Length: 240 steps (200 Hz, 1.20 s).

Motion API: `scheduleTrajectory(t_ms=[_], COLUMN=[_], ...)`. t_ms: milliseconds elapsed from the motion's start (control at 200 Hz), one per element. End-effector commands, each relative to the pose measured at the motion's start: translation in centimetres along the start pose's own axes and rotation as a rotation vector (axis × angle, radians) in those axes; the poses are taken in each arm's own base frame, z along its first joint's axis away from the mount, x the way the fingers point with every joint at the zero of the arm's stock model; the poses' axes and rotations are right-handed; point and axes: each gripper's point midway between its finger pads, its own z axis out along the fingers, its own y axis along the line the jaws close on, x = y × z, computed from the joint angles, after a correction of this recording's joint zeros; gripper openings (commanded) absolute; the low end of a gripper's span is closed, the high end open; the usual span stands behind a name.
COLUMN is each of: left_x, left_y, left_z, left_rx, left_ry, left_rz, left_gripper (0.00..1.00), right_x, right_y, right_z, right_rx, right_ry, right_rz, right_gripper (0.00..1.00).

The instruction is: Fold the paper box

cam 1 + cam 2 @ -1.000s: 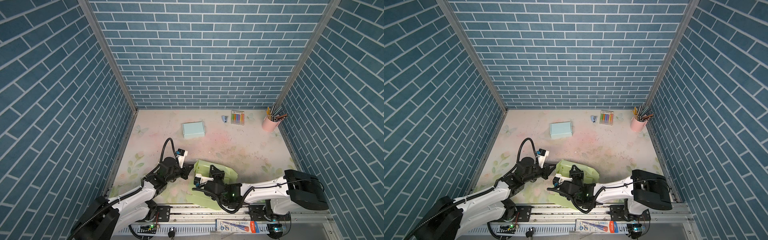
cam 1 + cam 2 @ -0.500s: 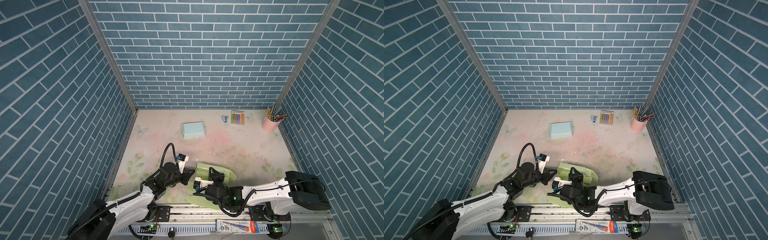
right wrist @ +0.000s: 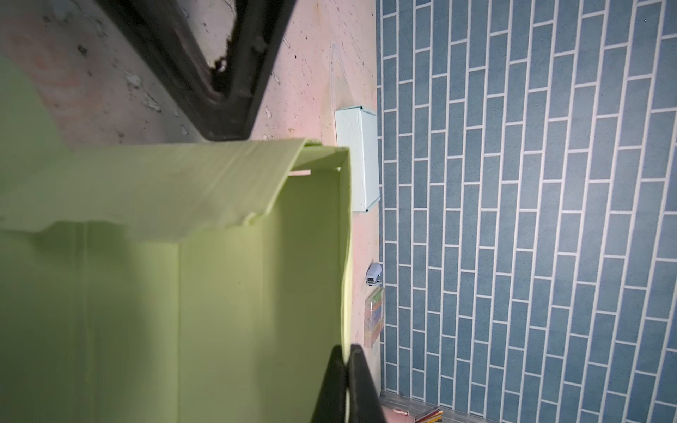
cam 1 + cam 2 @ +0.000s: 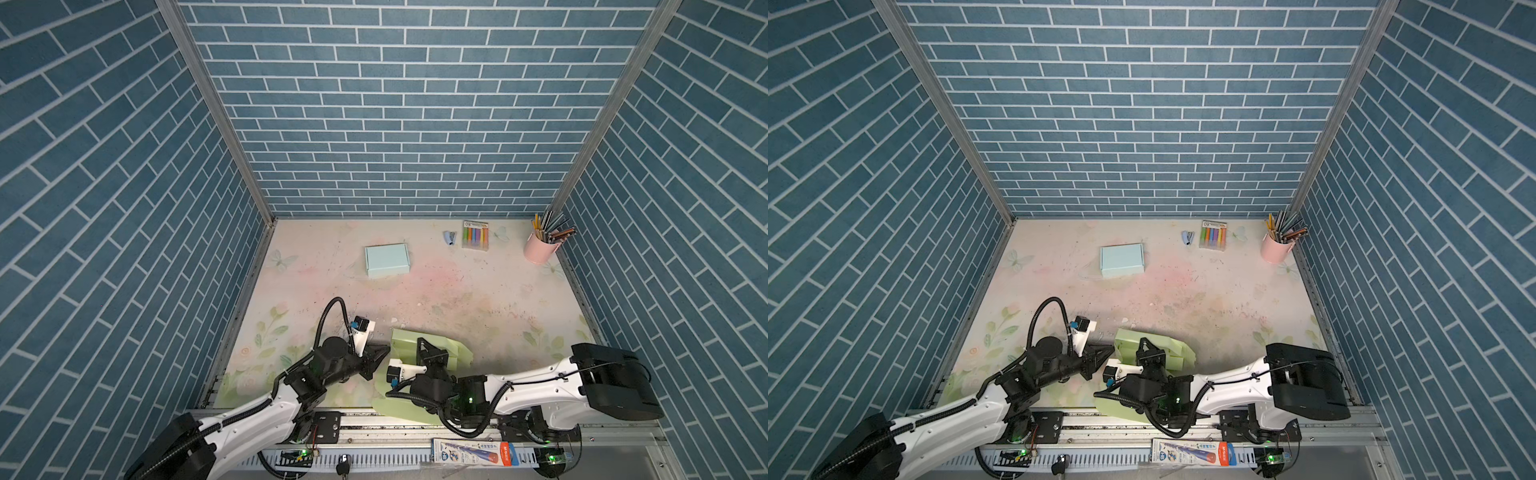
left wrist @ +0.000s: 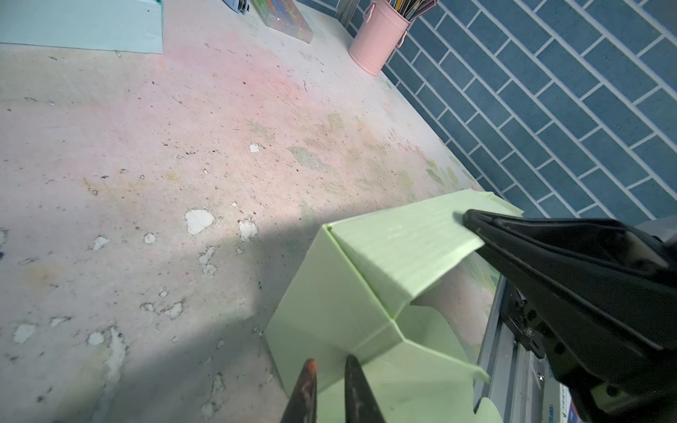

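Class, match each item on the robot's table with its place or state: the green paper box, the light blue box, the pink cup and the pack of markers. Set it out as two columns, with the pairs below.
Column 1
1. green paper box
2. light blue box
3. pink cup
4. pack of markers

Column 2
A. far right corner, holding pencils
B. near edge, partly folded, one wall pinched by the fingers of the right gripper
C. far side, beside the stapler
D. closed, lying flat, left of the middle

Pairs: 1-B; 2-D; 3-A; 4-C
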Motion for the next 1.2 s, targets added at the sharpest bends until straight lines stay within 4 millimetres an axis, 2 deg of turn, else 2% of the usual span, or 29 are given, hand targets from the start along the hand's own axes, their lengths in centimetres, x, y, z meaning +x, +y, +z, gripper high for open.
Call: scheduleTrajectory(t_ms=[0,310,555,725,845,935,1195], left_x=[-0.2,0.0,-1.1,-1.9,-2.1,-2.2,-2.8], left_y=[-0.2,-0.4,-0.8,-1.3,-1.3,-1.2,-0.2], left_z=[-0.3,0.1,1.3,1.9,2.2,2.3,2.4], left_rx=[0.000,-0.004,-0.026,-0.038,-0.059,-0.075,-0.157], left_ry=[-0.029,-0.023,-0.028,-0.050,-0.056,-0.061,-0.089], left_rz=[0.010,0.021,0.083,0.118,0.136,0.150,0.198], left_gripper=[0.19,0.22,0.30,0.29,0.21,0.19,0.23], right_x=[0.0,-0.2,-0.7,-0.8,-1.0,-1.2,-1.6], right_y=[0.0,0.1,0.4,0.7,0.9,0.9,1.2], right_z=[-0.3,-0.5,-0.7,-0.8,-0.8,-0.9,-1.1], right_rx=[0.001,0.002,-0.007,-0.011,-0.013,-0.012,-0.021], right_ry=[-0.005,-0.013,-0.027,-0.028,-0.031,-0.033,-0.037], right_rz=[0.019,0.022,0.028,0.030,0.034,0.042,0.059], right_gripper=[0.00,0.00,0.00,0.00,0.00,0.00,0.00])
